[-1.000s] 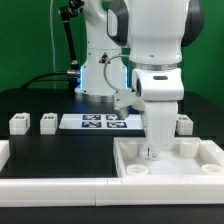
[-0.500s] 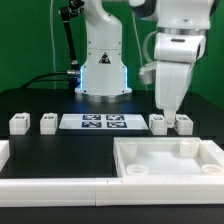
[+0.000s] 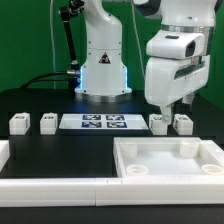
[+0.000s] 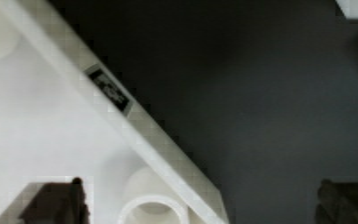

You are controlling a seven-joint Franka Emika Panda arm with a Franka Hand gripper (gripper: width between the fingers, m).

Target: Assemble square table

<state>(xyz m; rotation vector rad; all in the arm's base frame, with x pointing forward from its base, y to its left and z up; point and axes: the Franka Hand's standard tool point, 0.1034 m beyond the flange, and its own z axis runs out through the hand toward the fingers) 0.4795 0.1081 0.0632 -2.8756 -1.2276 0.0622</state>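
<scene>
I am viewing a large white plastic square tabletop [image 3: 165, 160], tray-like with a raised rim, lying on the black desk [image 3: 60, 150] at the exterior view's lower right. I am judging it light, stiff and smooth, best pinched across its rim wall. Four short white legs [image 3: 47, 122] are standing in a row behind it. The tool [image 3: 172, 106] is hanging over the tabletop's far rim, jaws spread wide, gripping and touching nothing.

White arm [image 3: 178, 60], black joints [image 3: 141, 6], blue base light [image 3: 84, 72]
</scene>
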